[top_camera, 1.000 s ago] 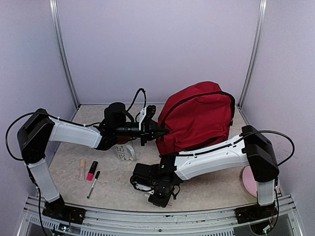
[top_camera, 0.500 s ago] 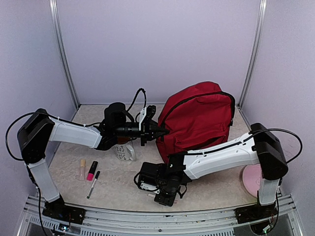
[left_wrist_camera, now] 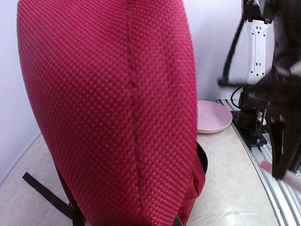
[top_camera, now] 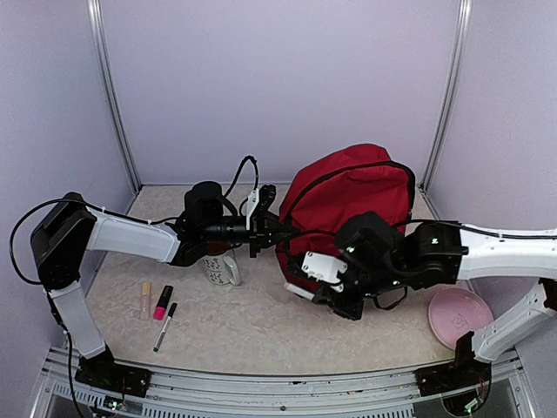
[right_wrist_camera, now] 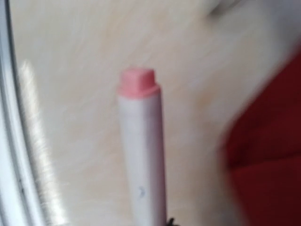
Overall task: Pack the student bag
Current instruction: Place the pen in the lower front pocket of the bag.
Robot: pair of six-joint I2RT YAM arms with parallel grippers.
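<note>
Backpack point(top_camera: 352, 205), dark red with black zips, stands upright on the pale stone-patterned table point(top_camera: 252, 326), right of centre in the overhead view and toward the back wall. In the left wrist view its woven red fabric fills most of the frame, with a black strap trailing on the table at the lower left.

From the left of the overhead picture the left gripper point(top_camera: 280, 231) reaches level across to the bag's left edge. Its jaws are together and its tip meets the bag there. Whether it pinches fabric or a zip I cannot tell.

The right gripper point(top_camera: 329, 292) hangs in front of the bag's lower part, just right of centre in the frame. It is clamped on a white marker point(right_wrist_camera: 141, 155) with a pink end, which stands up from the bottom of the blurred right wrist view, with red fabric at the right edge.

A patterned white mug point(top_camera: 222, 268) sits under the left arm. A clear tube point(top_camera: 145, 299), a pink and black marker point(top_camera: 162, 302) and a thin black and white pen point(top_camera: 164, 326) lie side by side at the lower left. A pink plate point(top_camera: 461, 315) rests at the lower right.
</note>
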